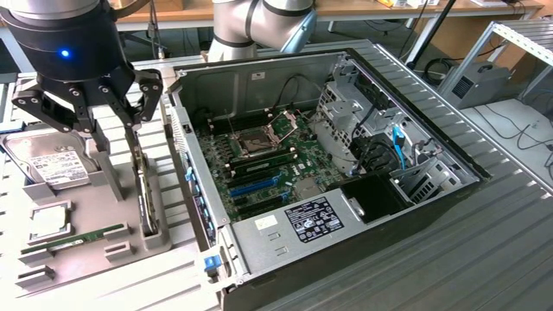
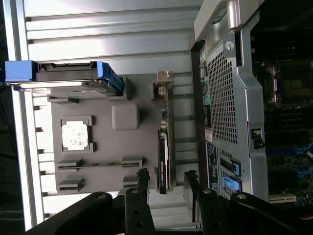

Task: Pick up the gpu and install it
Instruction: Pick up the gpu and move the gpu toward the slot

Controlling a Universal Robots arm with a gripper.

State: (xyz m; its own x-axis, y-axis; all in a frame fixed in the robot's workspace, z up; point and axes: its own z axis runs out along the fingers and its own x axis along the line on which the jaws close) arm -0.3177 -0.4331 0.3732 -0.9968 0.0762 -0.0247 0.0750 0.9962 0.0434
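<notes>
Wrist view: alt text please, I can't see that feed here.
The open gripper hangs over the gpu, which stands on edge in a grey holder tray, one finger on each side and neither touching it. The tray also holds a hard drive, a processor chip and a RAM stick; the open computer case lies beside it.

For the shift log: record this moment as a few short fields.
gripper: the gripper is above the gpu, jaws open, holding nothing
gpu: standing on edge in a slot of the grey tray, not lifted
tray also holds: hard drive, CPU, RAM stick
case: computer case lies open beside the tray, motherboard exposed
</notes>
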